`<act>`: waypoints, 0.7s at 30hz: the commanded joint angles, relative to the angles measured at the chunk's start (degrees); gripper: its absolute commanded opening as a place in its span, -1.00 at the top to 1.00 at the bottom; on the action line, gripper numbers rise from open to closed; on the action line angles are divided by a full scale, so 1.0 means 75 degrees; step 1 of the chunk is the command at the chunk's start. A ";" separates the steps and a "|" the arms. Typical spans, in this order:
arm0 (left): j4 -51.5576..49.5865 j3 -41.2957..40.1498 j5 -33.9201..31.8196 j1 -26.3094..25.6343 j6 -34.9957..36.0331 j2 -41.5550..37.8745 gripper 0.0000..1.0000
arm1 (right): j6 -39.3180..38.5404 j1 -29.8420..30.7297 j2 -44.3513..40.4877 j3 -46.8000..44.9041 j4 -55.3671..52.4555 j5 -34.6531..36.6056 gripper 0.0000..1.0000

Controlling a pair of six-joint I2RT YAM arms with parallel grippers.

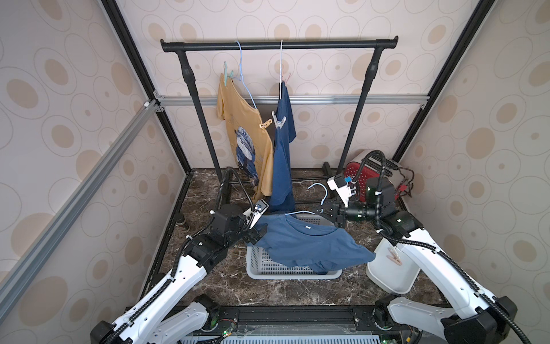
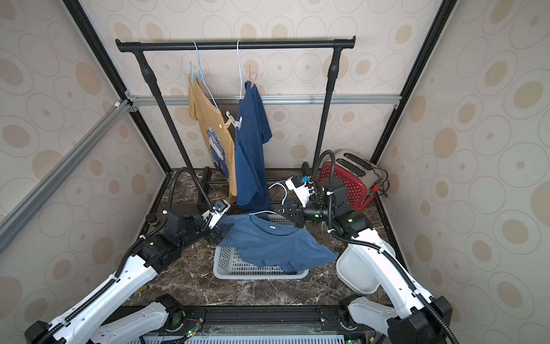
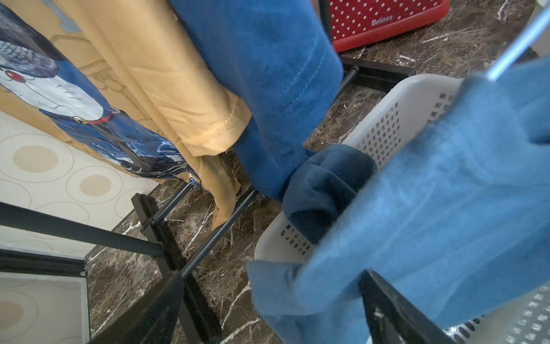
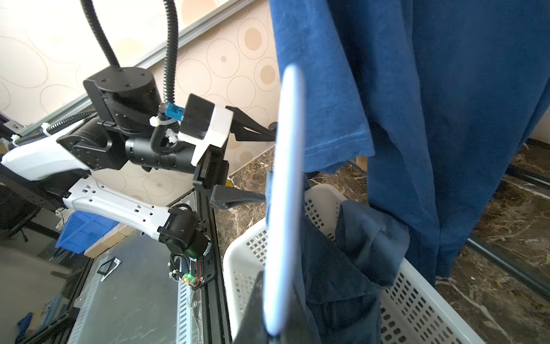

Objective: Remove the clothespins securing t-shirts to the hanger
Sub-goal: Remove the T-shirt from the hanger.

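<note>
Clothespin (image 1: 228,74) teal, on mustard t-shirt (image 1: 238,110) | white clothespin (image 1: 279,119) on navy t-shirt (image 1: 282,155)

Only one word can be read: "Belinee", in white letters on the red, white-dotted side of the toaster (image 3: 387,26), well beyond the fingers (image 3: 384,306) of the left gripper (image 3: 271,275). The white collar tag (image 1: 306,227) of the blue t-shirt (image 1: 312,247) is too small to read.

Right wrist view: you saw the pale-blue hanger (image 4: 285,178) only as a blur. Both top views: you saw a fingertip of the left gripper in front of the medium-blue t-shirt (image 1: 312,244).
</note>
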 commanded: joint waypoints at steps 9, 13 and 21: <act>-0.0415 0.0262 0.2234 0.0888 0.0753 0.0217 -0.62 | -0.0501 0.0030 -0.0214 0.0592 -0.0271 -0.0428 1.00; -0.0475 0.0307 0.2239 0.0890 0.0890 0.0411 -0.45 | -0.0459 0.0040 -0.0191 0.0670 -0.0192 -0.0475 1.00; -0.0288 0.0385 0.2070 0.0973 0.0741 0.0544 0.32 | -0.0696 0.0033 -0.0199 0.0850 -0.0426 -0.0388 1.00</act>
